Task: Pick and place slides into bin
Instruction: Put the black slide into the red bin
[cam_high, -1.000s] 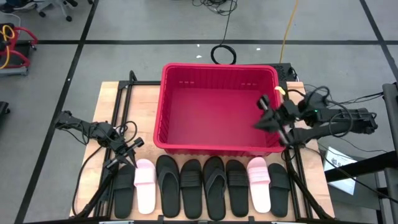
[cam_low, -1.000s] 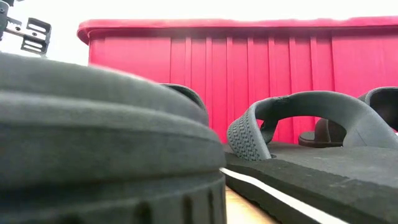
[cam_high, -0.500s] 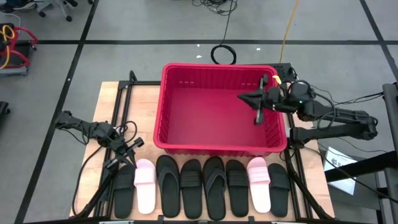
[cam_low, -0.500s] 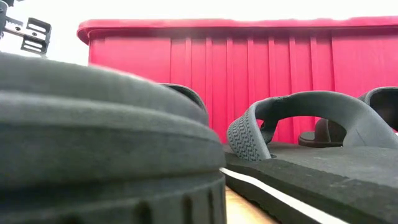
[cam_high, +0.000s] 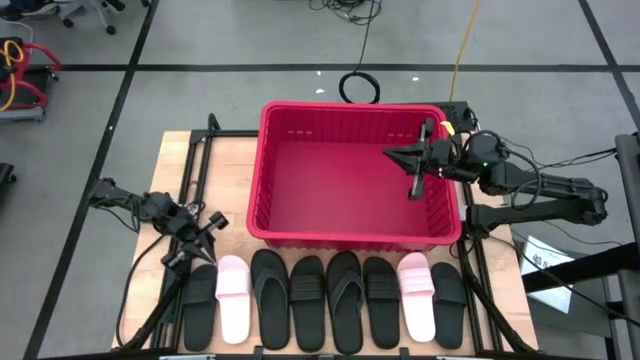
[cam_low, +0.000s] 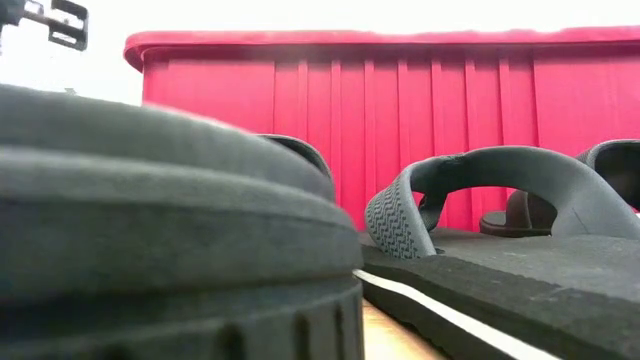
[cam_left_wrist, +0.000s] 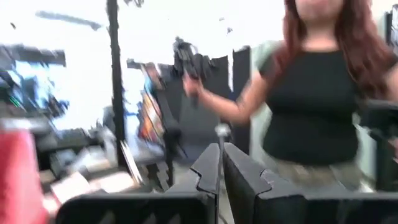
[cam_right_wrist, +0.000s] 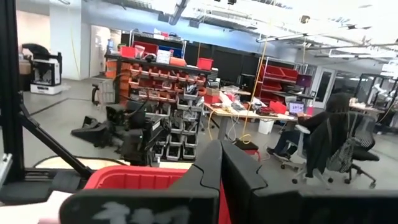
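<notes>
Several slides lie side by side in a row along the table's near edge: black ones (cam_high: 307, 295) and two pale pink ones (cam_high: 233, 296) (cam_high: 415, 290). Two black slides (cam_low: 480, 200) fill the low view. The red bin (cam_high: 300, 235) stands behind the row, mid-table, and nothing shows inside it. My left gripper (cam_high: 214, 223) (cam_left_wrist: 221, 167) hovers shut at the table's left, just beyond the leftmost slides, holding nothing. My right gripper (cam_high: 392, 156) (cam_right_wrist: 221, 154) hangs shut over the bin's right part, also with nothing in it.
Black frame rails (cam_high: 190, 160) run along the table's left and right sides. A black cable coil (cam_high: 358, 88) lies on the floor past the bin. In the left wrist view a person in a black top (cam_left_wrist: 311, 99) stands beyond the table.
My right gripper has swung from the bin's near right wall toward the far edge and leftward over the bin, rolling as it went, then kept still. My left gripper has tipped upward and risen a little.
</notes>
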